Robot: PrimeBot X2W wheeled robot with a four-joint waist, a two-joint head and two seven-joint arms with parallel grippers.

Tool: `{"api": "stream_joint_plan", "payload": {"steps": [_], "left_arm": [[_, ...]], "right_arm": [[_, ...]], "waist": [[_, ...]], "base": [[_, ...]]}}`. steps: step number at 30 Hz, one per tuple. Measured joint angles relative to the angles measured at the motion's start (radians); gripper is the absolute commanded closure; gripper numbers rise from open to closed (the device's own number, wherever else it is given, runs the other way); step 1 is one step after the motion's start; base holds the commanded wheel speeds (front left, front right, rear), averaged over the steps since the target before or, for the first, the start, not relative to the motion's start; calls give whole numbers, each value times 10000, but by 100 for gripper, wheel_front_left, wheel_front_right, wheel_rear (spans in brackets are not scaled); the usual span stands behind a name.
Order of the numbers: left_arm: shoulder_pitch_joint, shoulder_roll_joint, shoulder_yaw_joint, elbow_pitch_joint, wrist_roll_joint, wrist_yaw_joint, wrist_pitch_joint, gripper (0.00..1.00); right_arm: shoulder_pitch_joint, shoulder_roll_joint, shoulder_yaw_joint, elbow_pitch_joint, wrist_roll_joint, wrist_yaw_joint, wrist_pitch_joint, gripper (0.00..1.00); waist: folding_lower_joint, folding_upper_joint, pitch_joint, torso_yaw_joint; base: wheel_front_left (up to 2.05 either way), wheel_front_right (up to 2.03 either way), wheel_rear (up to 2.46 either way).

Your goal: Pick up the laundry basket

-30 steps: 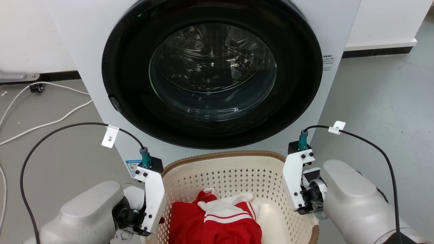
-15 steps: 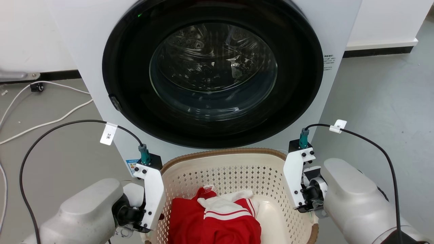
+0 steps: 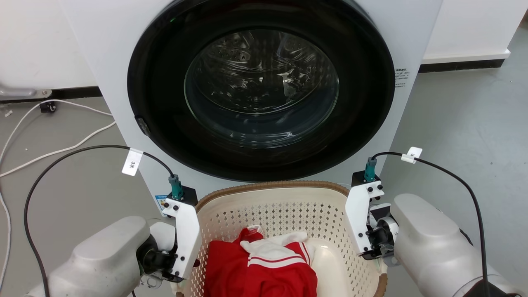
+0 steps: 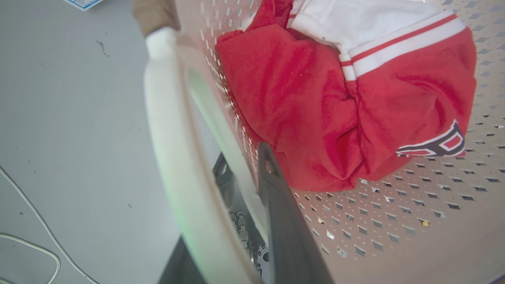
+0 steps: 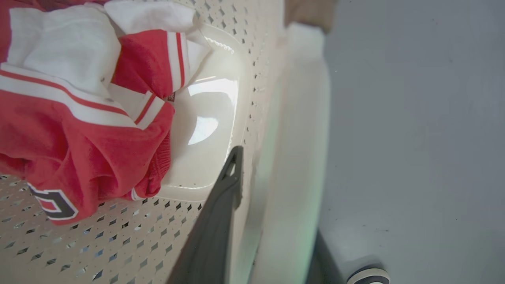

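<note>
Both left pincer (image 4: 242, 161) and right pincer (image 5: 272, 165) tight on the laundry basket (image 3: 272, 187); grey floor (image 3: 462, 115), white washer (image 3: 412, 41)

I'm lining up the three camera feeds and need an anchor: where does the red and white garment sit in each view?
Head view: the red and white garment lies at bottom centre, inside the laundry basket.
Left wrist view: the garment takes the upper middle and right.
Right wrist view: the garment is on the left side.
Shared landmark: the basket's perforated cream wall, next to the garment in all three views.
</note>
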Motion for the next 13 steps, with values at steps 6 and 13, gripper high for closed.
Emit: {"api": "stream_joint_plan", "payload": {"steps": [6, 13], "left_arm": [[-14, -4, -2, 69, -90, -2, -50, 100], [-20, -4, -2, 71, -42, -2, -48, 100]], "right_arm": [[-42, 2, 52, 19, 107, 0, -42, 100], [-46, -2, 155, 19, 205, 0, -46, 100]], "waist": [[0, 0, 38, 16], [0, 0, 54, 15]], "base": [[0, 0, 0], [0, 0, 0]]}}
